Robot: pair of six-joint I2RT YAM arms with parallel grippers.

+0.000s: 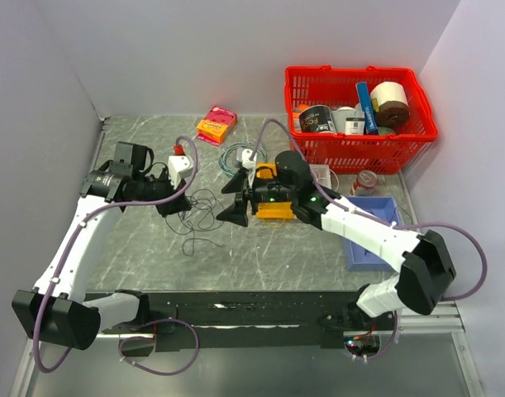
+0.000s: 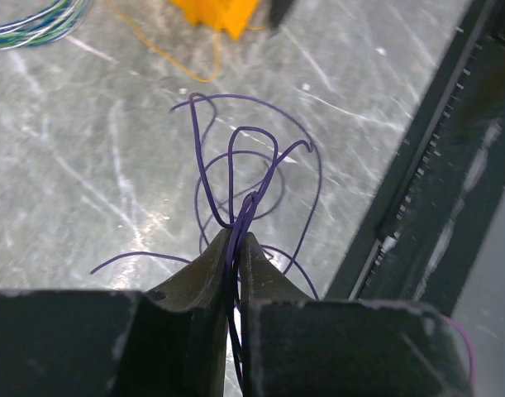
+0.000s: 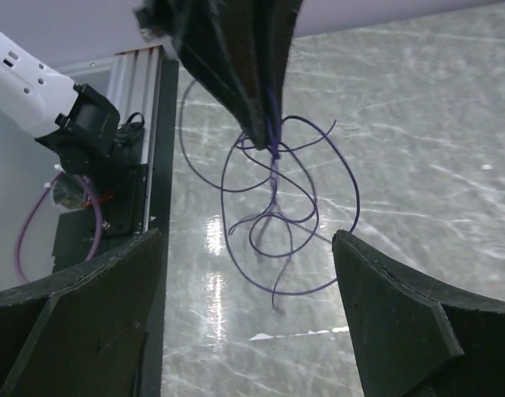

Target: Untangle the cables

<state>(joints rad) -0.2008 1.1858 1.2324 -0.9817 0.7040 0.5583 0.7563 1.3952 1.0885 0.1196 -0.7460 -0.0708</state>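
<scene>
Marbled tabletop (image 2: 87, 182) lies under cables (image 2: 242, 215), ends loose outside left gripper (image 2: 234, 241).

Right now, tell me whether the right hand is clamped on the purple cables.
No: the right hand stands wide open, with the purple cables dangling in front of its fingers from the shut left hand.

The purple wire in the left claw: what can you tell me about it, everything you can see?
The purple wire is thin, floppy and dark violet, plastic-coated by its look, looped over itself in several loose curls. The left gripper pinches the loops where they bunch; the rest hangs over the grey marbled table. The open right gripper does not touch it.
</scene>
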